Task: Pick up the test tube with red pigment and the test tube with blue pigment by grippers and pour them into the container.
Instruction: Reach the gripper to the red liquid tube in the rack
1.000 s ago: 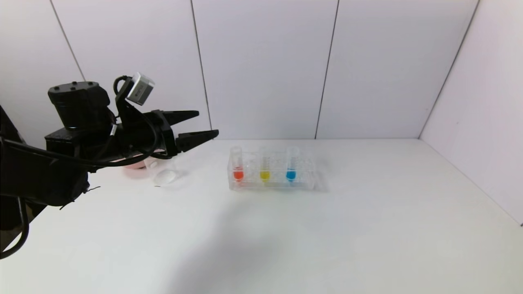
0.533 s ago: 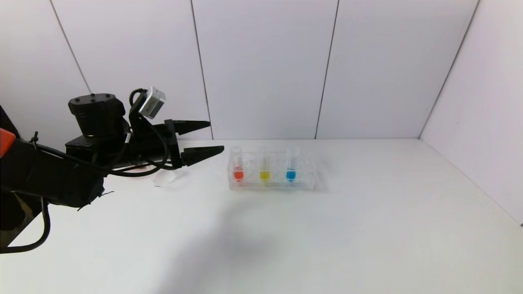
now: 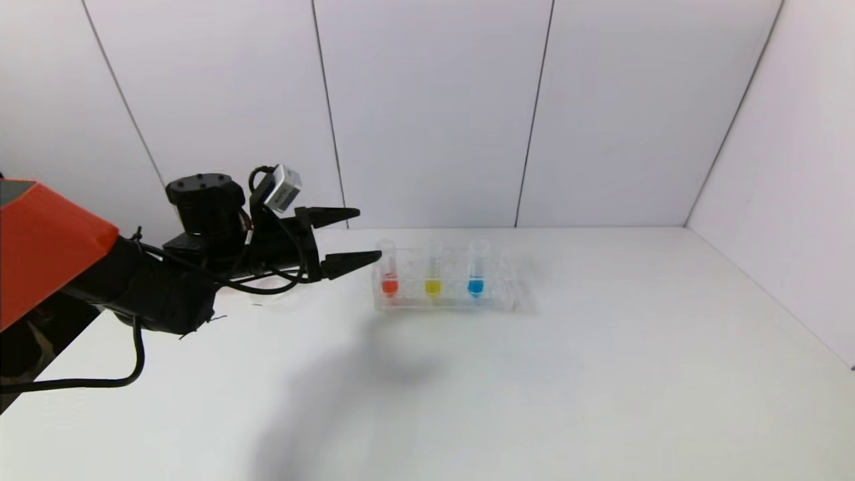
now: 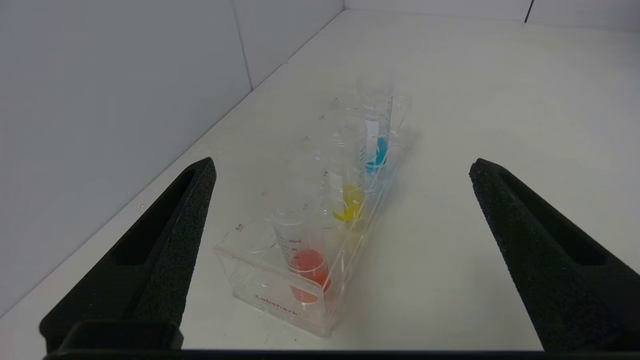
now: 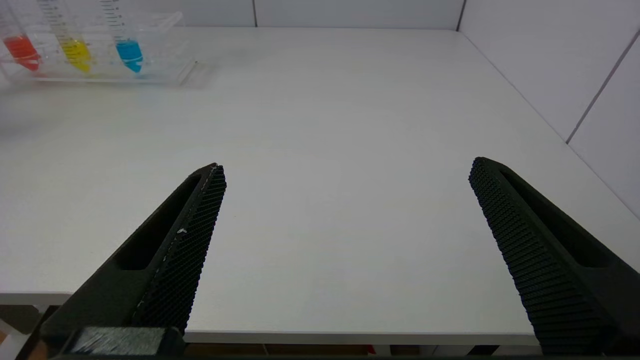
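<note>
The test tube with red pigment (image 3: 389, 272) stands upright at the left end of a clear rack (image 3: 446, 302). The test tube with blue pigment (image 3: 475, 270) stands toward the rack's right end. My left gripper (image 3: 369, 235) is open and hovers just left of the red tube, fingertips level with its upper part, touching nothing. Its wrist view looks along the rack: red tube (image 4: 305, 250) nearest, blue tube (image 4: 376, 145) farthest, left gripper (image 4: 342, 165) wide apart. My right gripper (image 5: 347, 165) is open and empty above the table's front edge. The container is hidden behind my left arm.
A yellow-liquid tube (image 3: 433, 274) stands between the red and blue ones. White walls close the back and right of the table (image 3: 601, 374). The table's front edge (image 5: 350, 337) lies under my right gripper.
My left gripper has moved right and down toward the rack's left end, staying open. The arm now covers the beaker and pink bowl that showed earlier.
</note>
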